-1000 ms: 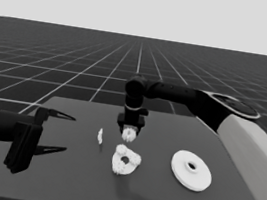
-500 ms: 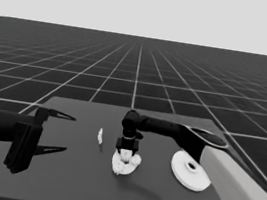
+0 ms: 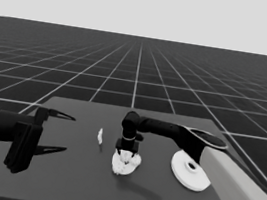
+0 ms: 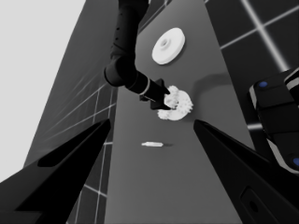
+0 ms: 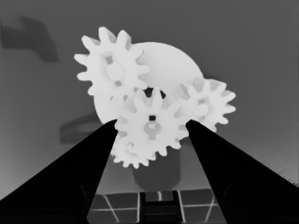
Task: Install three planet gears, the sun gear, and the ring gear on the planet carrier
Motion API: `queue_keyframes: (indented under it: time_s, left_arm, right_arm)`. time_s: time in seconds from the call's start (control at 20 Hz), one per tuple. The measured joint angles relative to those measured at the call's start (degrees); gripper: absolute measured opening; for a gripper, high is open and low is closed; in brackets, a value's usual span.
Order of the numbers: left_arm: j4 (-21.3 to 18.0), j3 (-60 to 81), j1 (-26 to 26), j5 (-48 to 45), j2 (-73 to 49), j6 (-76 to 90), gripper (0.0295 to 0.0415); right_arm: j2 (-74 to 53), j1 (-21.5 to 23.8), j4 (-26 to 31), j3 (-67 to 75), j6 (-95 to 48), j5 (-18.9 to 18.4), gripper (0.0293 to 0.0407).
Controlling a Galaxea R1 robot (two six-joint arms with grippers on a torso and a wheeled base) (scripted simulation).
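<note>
The smaller round part, the planet carrier (image 3: pixel 125 165), lies mid-table with small toothed gears on it. In the right wrist view two planet gears (image 5: pixel 112 70) (image 5: pixel 208 102) sit on its face (image 5: pixel 163 60), and a third one (image 5: pixel 127 156) peeks out below. My right gripper (image 3: pixel 126 153) (image 5: pixel 152 122) stands straight over the part, shut on a fourth gear (image 5: pixel 152 135) at its middle hole. The larger round part, the ring gear (image 3: pixel 191 170) (image 4: pixel 168 45), lies apart to the right. My left gripper (image 3: pixel 53 131) (image 4: pixel 152 122) waits open over the table's left end, holding nothing.
A thin white piece (image 3: pixel 100 135) (image 4: pixel 153 144) lies left of the smaller round part, between the two grippers. The right arm's pale grey part (image 3: pixel 241 192) fills the lower right corner. Dark machinery with blue lights (image 4: pixel 275 121) shows past the table's edge.
The right gripper came down from above the table with a gear in it and swung toward me, ending on the smaller round part. The left arm stayed put.
</note>
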Motion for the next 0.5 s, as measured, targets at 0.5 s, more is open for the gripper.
queue_keyframes:
  time_s: [0.5]
  left_arm:
    - [0.0,0.0,0.0,0.0,0.0,0.0,0.0385]
  right_arm:
    - [-0.1,-0.4,0.0,-0.1,6.0,0.0,0.0309]
